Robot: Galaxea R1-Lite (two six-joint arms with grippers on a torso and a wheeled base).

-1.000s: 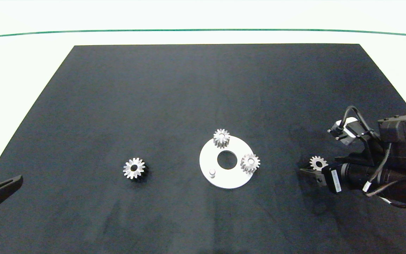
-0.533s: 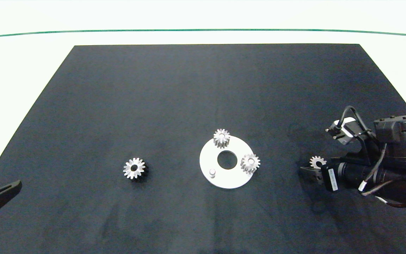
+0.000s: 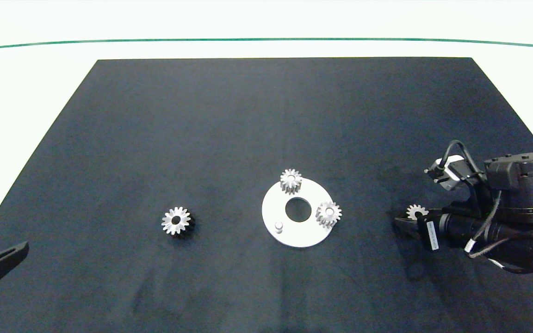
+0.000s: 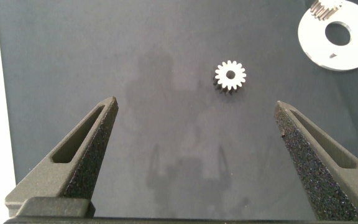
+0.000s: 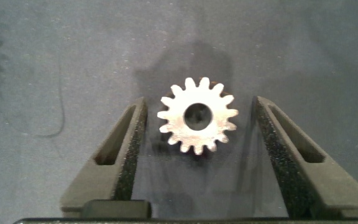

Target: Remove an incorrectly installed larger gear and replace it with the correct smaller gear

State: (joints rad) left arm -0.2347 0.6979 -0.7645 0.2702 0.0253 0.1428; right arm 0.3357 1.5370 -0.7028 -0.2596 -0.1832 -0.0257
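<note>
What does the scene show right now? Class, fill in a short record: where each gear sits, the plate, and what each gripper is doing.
larger gear: flat on the black mat, off the plate, untouched
white plate: two gears mounted, one peg bare
smaller gear: flat on the mat, right of the plate
right gripper: open, fingers either side of the smaller gear, not touching
left gripper: open, idle at the mat's left edge

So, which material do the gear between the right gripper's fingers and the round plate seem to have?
The smaller gear looks like bare metal with a matte silver face, its teeth catching the light. The round plate is flat, pale and even, perhaps painted metal or plastic; the look leaves it open.
</note>
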